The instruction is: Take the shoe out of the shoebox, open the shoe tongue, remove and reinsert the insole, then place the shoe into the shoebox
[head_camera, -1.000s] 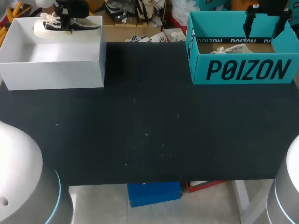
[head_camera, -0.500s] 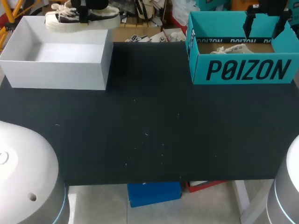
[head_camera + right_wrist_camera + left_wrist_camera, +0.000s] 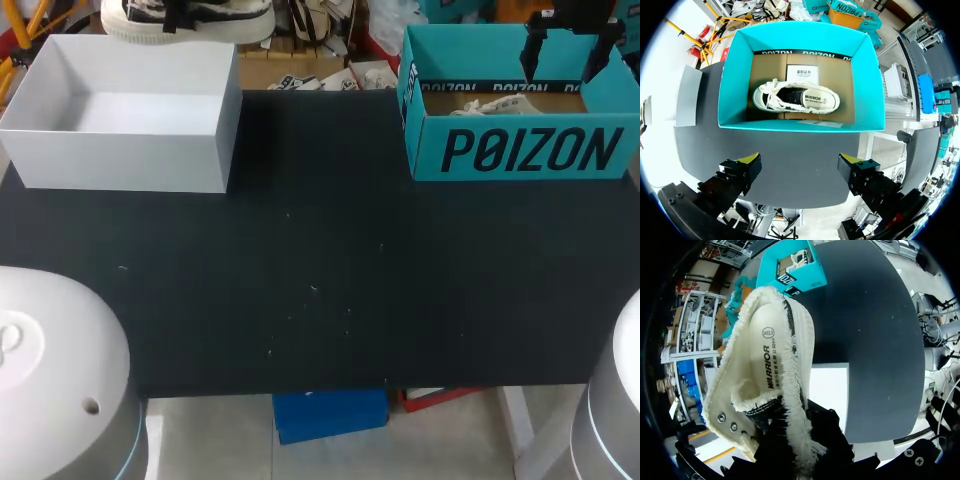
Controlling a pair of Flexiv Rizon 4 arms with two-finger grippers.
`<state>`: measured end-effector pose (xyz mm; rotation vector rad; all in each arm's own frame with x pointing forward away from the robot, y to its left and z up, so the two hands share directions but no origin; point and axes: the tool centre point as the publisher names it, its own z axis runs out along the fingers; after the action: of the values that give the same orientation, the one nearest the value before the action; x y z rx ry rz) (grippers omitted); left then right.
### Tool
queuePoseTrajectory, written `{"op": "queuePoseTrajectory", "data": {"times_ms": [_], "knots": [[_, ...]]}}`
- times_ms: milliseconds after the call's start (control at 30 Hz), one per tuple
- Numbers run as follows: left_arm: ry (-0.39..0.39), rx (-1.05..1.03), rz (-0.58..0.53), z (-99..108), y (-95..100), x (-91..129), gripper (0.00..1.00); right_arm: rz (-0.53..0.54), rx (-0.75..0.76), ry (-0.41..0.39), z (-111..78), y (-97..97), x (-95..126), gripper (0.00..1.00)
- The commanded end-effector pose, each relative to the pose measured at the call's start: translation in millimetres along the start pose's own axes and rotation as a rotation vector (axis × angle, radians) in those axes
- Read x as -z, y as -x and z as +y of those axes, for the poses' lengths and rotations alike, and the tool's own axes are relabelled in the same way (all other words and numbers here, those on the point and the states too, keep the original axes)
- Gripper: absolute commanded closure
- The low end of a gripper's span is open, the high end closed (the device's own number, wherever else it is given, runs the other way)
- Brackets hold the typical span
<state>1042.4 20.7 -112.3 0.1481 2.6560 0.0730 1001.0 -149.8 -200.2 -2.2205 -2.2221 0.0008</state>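
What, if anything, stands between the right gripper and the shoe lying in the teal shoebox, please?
Nothing visible does. The right gripper hovers open over the teal shoebox, which has no lid on it, and the shoe lies uncovered on its floor, with only a white card beside it.

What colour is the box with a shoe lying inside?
The box is teal, clearest in the right wrist view.
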Motion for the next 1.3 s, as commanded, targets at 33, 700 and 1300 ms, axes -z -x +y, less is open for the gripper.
{"op": "queuePoseTrajectory", "data": {"times_ms": [33, 700, 1300], "knots": [[-0.036, -0.033, -0.023, 7.6, -4.5, 2.8, 1.0, 0.0, 0.0, 0.0, -0.2, 0.2, 0.0, 0.0], [-0.046, -0.075, 0.082, -71.6, -101.3, 10.6, 1.0, 0.0, 0.0, 0.0, -0.2, 0.2, 0.0, 0.0], [-0.086, -0.157, 0.207, -138.9, -167.7, -31.0, 1.0, 0.0, 0.0, 0.0, -0.2, 0.2, 0.0, 0.0]]}}
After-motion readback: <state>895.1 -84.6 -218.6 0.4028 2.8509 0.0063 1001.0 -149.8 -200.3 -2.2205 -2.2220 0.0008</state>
